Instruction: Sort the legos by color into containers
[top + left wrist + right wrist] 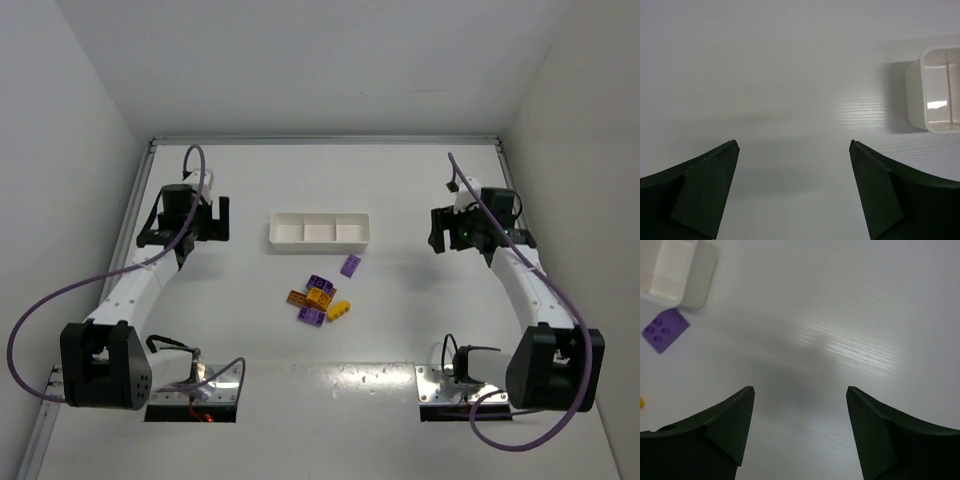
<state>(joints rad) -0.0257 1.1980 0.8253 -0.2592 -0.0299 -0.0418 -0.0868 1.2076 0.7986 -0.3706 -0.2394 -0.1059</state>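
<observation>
**Overhead view with two wrist views.** You are looking at a white table that is carrying everything else. The left arm is reaching up its left side and the right arm is reaching up its right side, each one bending inward toward the middle.

Between them, on the far half of the table, the long white tray is lying crosswise, with its three square compartments sitting side by side. In your left wrist view the tray is showing one end at the right edge. In your right wrist view the tray is showing one corner at the top left.

The left gripper is hanging released, its two dark fingers spread wide over the table, well to the left of the tray. The right gripper is likewise hanging released, fingers wide apart, well to the right of the tray.

The legos are all lying on the table on the near side of the tray.
- **Apart from the rest:** a lone purple brick is resting just in front of the tray's right compartment. It is showing studs-up in the right wrist view.
- **Bunched together, nearer to you:** a second purple brick, an orange-brown brick, an orange-yellow brick, a third purple brick and a yellow brick.
</observation>
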